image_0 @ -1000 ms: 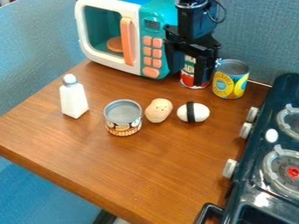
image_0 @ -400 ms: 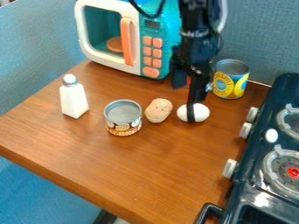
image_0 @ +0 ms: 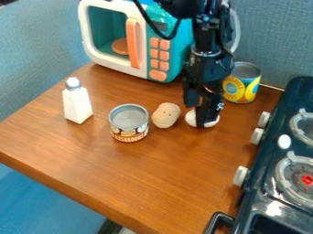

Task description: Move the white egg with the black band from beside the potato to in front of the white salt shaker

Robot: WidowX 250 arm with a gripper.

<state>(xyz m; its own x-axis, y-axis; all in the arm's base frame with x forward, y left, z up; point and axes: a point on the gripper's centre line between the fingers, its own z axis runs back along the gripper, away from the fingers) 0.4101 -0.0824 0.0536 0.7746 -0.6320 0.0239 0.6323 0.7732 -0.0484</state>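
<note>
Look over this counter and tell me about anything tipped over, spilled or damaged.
Nothing stands out. The white shaker, short can and yellow can stand upright, and I see no spills. The hand partly hides the white rounded piece, so I can't vouch for all of that.

The claw (image_0: 201, 113) has moved forward and down to the white toy (image_0: 191, 119).

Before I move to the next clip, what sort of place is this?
Likely a toy kitchen: a teal and white play microwave and a short can stand on a wooden counter, beside a black stove.
</note>
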